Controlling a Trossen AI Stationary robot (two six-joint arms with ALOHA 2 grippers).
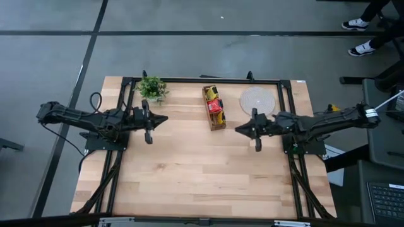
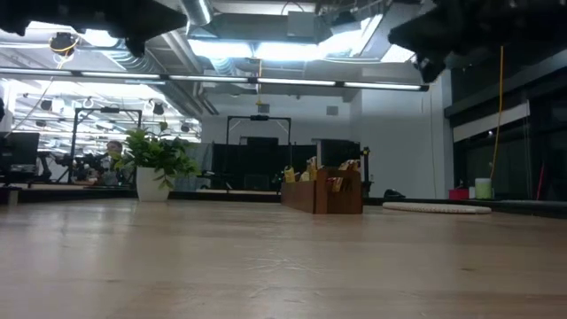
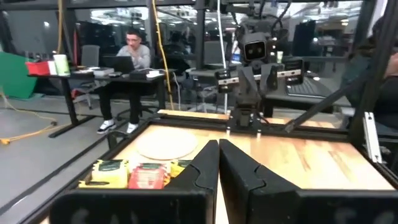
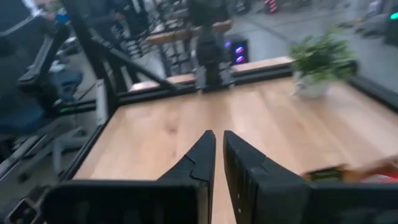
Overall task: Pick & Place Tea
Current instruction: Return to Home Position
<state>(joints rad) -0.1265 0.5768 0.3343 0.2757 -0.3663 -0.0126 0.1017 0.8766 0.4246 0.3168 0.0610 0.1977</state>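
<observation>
High view is showing the wooden organizer (image 1: pixel 215 108) standing near the far edge of the table (image 1: pixel 202 170). The tea sachets (image 1: pixel 214 104) are sitting upright inside it, with yellow and red ones showing. From here I am not making out which compartment is holding which.

The left gripper (image 1: pixel 163 118) is hovering on the left arm's side of the organizer, well apart from it and up off the wood. Its jaws are pressing together on nothing. The right gripper (image 1: pixel 240 129) is hanging on the organizer's other side, near its closer end and clear of it. In the right wrist view its two fingers are lying almost against each other with only a thin slit between them, and nothing is caught there.

A potted plant (image 1: pixel 152 88) is standing beyond the left gripper, off the organizer's far end. A woven mat (image 1: pixel 257 99) is lying flat just beside the organizer on the right arm's side, not touching it. Past the mat, out in the room, a person (image 3: pixel 132 53) is sitting at a desk.
</observation>
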